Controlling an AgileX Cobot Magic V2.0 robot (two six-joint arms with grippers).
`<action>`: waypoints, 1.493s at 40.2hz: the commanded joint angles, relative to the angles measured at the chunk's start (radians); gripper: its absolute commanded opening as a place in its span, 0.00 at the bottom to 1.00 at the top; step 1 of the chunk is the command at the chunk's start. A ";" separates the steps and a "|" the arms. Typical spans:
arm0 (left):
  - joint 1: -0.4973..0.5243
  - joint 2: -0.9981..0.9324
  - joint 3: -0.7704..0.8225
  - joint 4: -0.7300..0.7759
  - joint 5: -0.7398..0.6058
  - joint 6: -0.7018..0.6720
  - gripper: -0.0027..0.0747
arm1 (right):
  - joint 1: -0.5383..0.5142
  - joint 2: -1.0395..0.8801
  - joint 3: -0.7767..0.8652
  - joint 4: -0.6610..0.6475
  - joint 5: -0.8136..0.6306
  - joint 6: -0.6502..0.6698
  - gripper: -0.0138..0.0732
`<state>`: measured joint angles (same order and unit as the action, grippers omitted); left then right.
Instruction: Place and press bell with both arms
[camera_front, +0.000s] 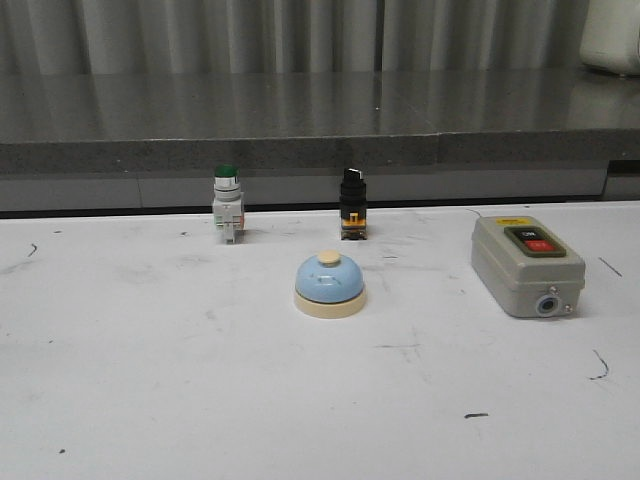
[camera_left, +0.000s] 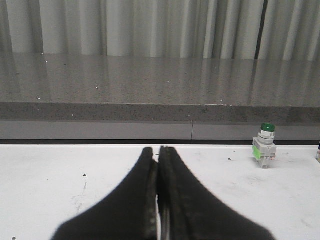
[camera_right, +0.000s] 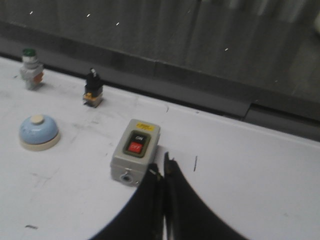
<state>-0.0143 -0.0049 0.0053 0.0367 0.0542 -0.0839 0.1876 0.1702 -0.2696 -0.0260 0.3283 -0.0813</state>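
With both my left gripper (camera_left: 158, 155) and right gripper (camera_right: 163, 167) closed and empty, I should keep both shut and stay clear of the bell (camera_front: 329, 284).

Glossy smooth bell (camera_front: 329, 283) on a matt, scuffed white table (camera_front: 200, 400).

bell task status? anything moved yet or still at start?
Everything looks done. The bell stands free on the table, between the green-capped switch and the grey box, with no arm near it in the front view. Left gripper and right gripper are both shut and empty. Grasping, placing and pressing all look finished.
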 joint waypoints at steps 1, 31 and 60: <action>0.001 -0.018 0.024 0.000 -0.083 -0.004 0.01 | -0.056 -0.088 0.092 -0.013 -0.225 -0.008 0.08; 0.001 -0.016 0.024 0.000 -0.083 -0.004 0.01 | -0.144 -0.197 0.291 0.026 -0.441 0.035 0.08; 0.001 -0.016 0.024 0.000 -0.083 -0.004 0.01 | -0.144 -0.197 0.291 0.055 -0.376 0.142 0.08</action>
<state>-0.0143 -0.0049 0.0053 0.0367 0.0542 -0.0839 0.0510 -0.0097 0.0278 0.0257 0.0327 0.0590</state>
